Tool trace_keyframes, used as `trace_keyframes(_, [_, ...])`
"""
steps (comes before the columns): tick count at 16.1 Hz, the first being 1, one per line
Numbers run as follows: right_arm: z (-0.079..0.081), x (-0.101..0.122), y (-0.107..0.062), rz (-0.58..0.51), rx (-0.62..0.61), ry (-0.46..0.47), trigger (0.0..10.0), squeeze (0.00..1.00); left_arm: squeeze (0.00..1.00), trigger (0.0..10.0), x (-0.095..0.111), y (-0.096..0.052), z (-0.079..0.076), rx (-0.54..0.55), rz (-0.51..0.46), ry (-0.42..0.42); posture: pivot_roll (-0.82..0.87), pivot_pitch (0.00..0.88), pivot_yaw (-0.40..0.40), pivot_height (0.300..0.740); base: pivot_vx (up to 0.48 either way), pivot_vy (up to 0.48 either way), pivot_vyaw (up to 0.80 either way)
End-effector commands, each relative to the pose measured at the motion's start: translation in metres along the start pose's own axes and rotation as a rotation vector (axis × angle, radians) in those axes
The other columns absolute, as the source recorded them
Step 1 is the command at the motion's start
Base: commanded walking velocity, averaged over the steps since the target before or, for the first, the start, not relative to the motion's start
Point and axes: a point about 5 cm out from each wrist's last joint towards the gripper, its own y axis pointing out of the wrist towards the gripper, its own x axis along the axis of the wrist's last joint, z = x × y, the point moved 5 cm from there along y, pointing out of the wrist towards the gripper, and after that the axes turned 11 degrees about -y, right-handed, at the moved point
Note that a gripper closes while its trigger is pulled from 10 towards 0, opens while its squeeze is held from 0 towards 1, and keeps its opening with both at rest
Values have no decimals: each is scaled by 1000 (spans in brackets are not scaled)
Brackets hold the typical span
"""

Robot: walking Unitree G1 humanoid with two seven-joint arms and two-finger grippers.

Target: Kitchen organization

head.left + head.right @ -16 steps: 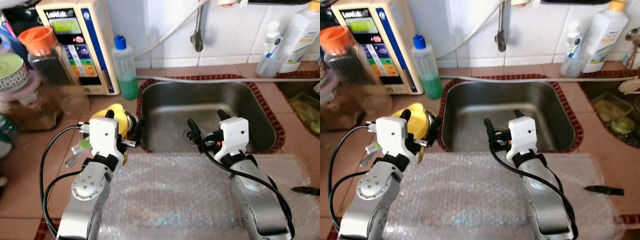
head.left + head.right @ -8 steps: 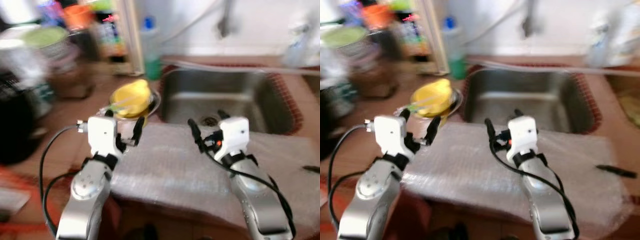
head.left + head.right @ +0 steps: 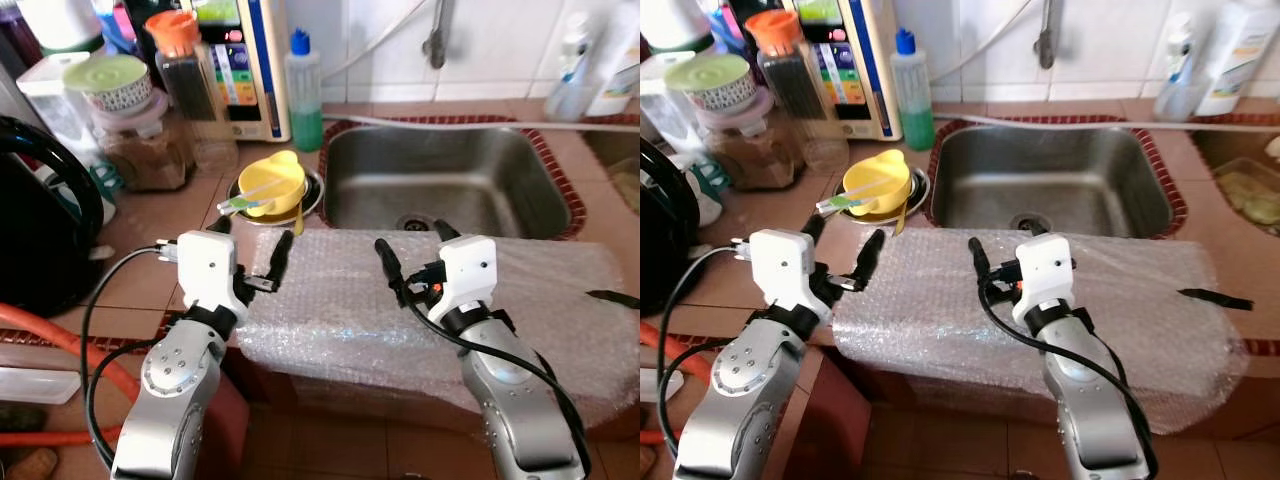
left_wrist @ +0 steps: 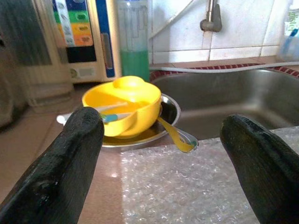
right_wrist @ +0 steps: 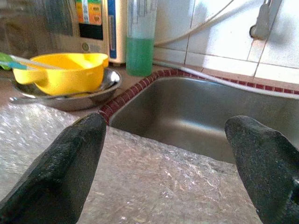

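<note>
A yellow bowl point(image 3: 265, 185) with a green-and-white utensil across it sits on a metal plate point(image 3: 312, 200), left of the steel sink point(image 3: 470, 180). A yellow spoon point(image 4: 175, 135) hangs off the plate's edge. A sheet of bubble wrap point(image 3: 340, 310) covers the counter's front edge. My left gripper point(image 3: 250, 238) hovers open over the wrap's left end, just short of the bowl. My right gripper point(image 3: 413, 242) is open above the wrap's middle, facing the sink. Both hold nothing.
A green soap bottle point(image 3: 303, 90), a water purifier point(image 3: 255, 60) and several jars point(image 3: 140, 130) line the back left. White bottles point(image 3: 600, 50) stand at the back right. A black object point(image 3: 612, 298) lies on the wrap's right end. A black appliance point(image 3: 40, 230) stands at far left.
The camera has pulled back from the counter, so the counter's front and the floor now show. Both grippers stay open and empty, in the same pose.
</note>
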Motion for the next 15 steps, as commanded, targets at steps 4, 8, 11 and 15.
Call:
trace_keyframes(4, [1, 4, 2, -21, 4, -5, 10000, 0, 0, 10000, 3, 0, 0, -3, -12, 1, -203, 95, 85, 740, 0, -88, 0])
trace_keyframes(8, [1, 5, 2, -22, 5, -6, 10000, 0, 0, 10000, 2, -1, 0, -8, -11, -8, -203, 94, 85, 740, 0, -441, 0])
trace_keyframes(11, [0, 5, 2, -22, 2, -7, 10000, 0, 0, 10000, 1, 0, -2, -14, -8, -10, -208, 101, 84, 740, 0, -472, 0])
trace_keyframes(15, [-1, 6, 1, -23, -7, -5, 10000, 0, 0, 10000, 1, -1, -2, -15, -5, -12, -208, 104, 87, 740, 0, -480, 0])
